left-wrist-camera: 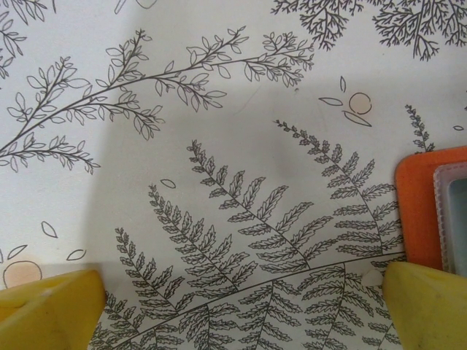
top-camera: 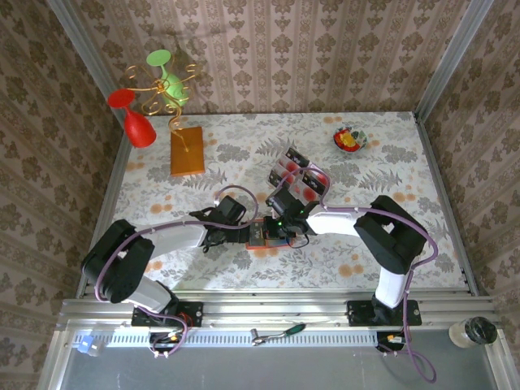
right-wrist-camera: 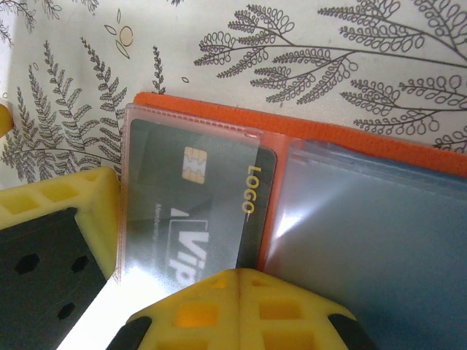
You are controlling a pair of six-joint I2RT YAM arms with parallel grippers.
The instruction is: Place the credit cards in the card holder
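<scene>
The table (top-camera: pixel 337 252) wears a pale cloth printed with grey ferns and orange blossoms, and brown damask wallpaper (top-camera: pixel 325 49) closes it in on three sides. At the far left an orange-brown block (top-camera: pixel 187 150) carries gold wire with a red glass (top-camera: pixel 134 118) and a green glass (top-camera: pixel 166 77); a small bowl (top-camera: pixel 350 139) sits far right. The credit cards (top-camera: pixel 296 175) lie fanned mid-table.

Just nearer, the card holder (top-camera: pixel 262 235) lies open and flat between the arms: orange edge, grey-blue inside, clear pockets. One pocket holds a dark card (right-wrist-camera: pixel 197 197) with a gold chip and white lettering.

The left gripper (left-wrist-camera: pixel 233 306) is spread wide and empty, the holder at its right finger. The right gripper (right-wrist-camera: pixel 237 292) is pinched closed above the pocketed card.
</scene>
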